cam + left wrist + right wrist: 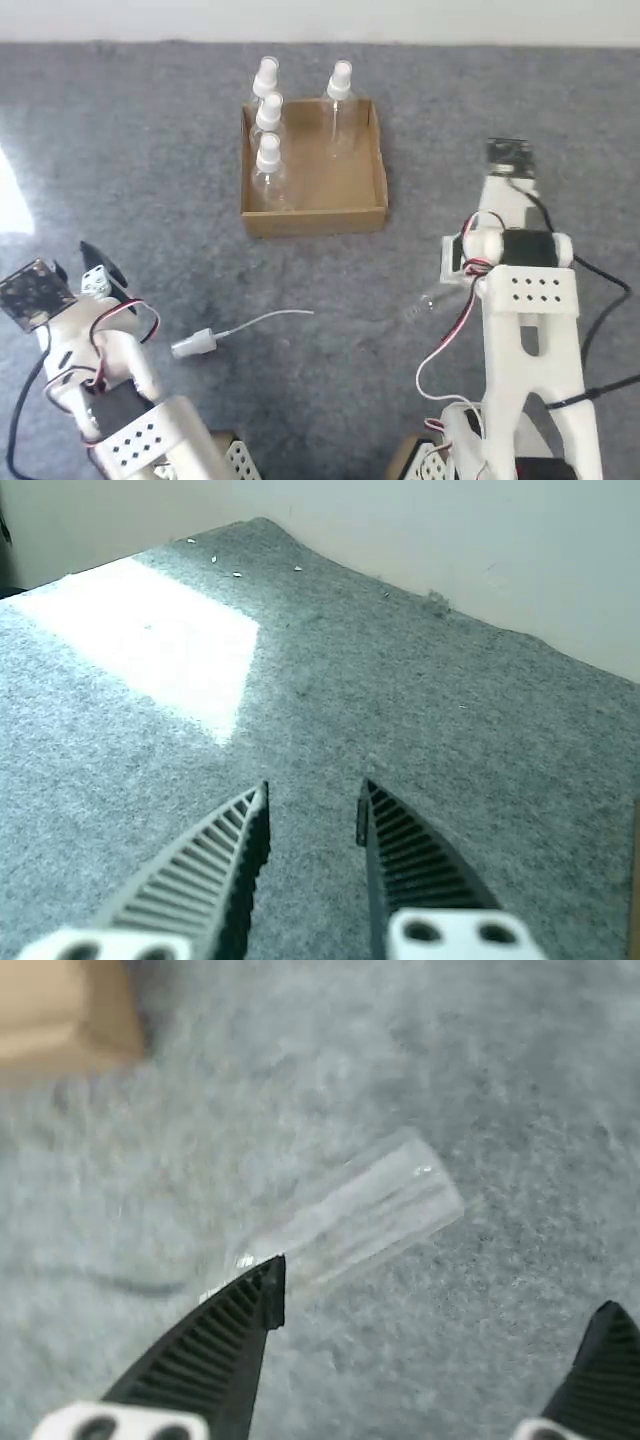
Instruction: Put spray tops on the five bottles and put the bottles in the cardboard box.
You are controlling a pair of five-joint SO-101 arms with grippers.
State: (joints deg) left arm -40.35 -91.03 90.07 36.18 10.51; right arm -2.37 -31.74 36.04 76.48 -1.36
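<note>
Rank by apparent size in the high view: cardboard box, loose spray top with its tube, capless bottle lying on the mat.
1. cardboard box, clearly largest.
2 and 3 unsure: the spray top with its tube spans more, but the capless bottle is faint and partly hidden by the right arm.

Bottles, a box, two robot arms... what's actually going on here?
The job is to fit small clear bottles with spray tops and pack them into the cardboard box. Four capped bottles stand in the box. The fifth bottle lies uncapped on the grey table, and the right gripper hovers open just above it. Its spray top, with a long thin tube, lies on the table nearer the left gripper, which is open over bare table and holds nothing.
</note>
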